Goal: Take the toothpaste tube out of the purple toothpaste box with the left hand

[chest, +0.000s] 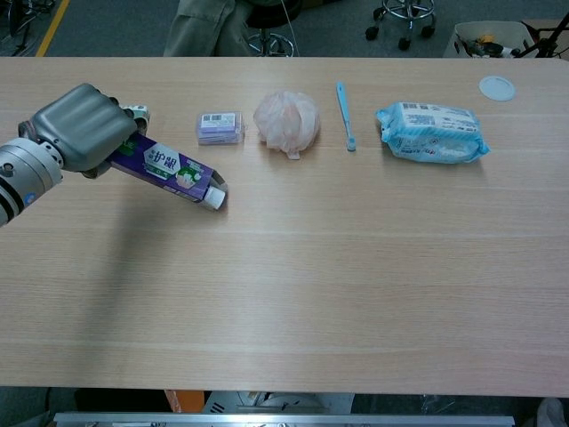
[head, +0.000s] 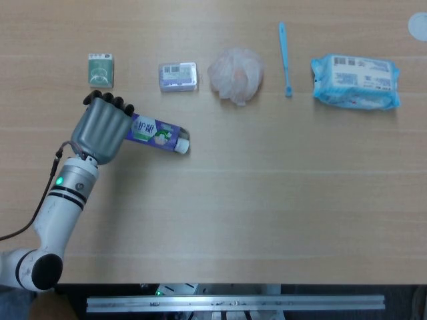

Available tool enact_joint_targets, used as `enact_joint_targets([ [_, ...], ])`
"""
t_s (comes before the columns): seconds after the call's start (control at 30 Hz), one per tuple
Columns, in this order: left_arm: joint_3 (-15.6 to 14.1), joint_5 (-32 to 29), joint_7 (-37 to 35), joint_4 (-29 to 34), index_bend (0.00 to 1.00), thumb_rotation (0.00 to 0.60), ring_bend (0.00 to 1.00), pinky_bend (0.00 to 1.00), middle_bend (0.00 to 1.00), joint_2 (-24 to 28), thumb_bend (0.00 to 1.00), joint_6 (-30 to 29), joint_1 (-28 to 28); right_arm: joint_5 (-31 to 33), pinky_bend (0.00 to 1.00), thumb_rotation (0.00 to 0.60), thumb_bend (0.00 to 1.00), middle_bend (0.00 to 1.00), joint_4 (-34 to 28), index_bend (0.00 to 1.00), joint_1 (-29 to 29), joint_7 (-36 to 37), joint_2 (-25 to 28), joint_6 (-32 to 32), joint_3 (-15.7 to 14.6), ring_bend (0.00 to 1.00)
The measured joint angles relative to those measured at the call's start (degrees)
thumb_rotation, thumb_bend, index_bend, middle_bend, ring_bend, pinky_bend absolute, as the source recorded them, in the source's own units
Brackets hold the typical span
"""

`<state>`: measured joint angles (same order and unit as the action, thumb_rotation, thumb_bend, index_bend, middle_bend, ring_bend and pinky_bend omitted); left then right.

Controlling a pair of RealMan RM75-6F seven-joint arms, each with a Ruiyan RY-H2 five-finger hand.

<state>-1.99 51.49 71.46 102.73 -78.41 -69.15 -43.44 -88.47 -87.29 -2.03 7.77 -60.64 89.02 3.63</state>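
L hand fingers clamped on box end; box tilted, open end down-right w/ white cap showing, above worktop.

The left hand hung over the table's left side, knuckles up, fingers curled around one end of the purple toothpaste box, forearm reaching back toward the near-left corner.

Light wood bench. Far row, 9 to 3 o'clock: green packet, small labelled box, pale mesh puff, blue toothbrush, blue wipes pack. White disc, far 2 o'clock corner.
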Motion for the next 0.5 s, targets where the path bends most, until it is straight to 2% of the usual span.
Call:
enact_joint_targets([
  [0.3,-0.5,1.0,8.6,4.1,0.36,0.600,0.32,0.42,0.42,1.7,0.33,-6.1,-1.0,-0.1,0.41,0.600,0.21,0.41,0.1,0.32,-0.2,0.2,-0.1,-0.1,0.1,0.42],
  [0.5,0.2,0.3,7.8,5.7,0.36,0.600,0.32,0.42,0.42,2.5,0.33,-6.9,-1.3,-0.1,0.41,0.600,0.21,0.41,0.3,0.32,-0.2,0.4,-0.1,0.0,0.1,0.42],
])
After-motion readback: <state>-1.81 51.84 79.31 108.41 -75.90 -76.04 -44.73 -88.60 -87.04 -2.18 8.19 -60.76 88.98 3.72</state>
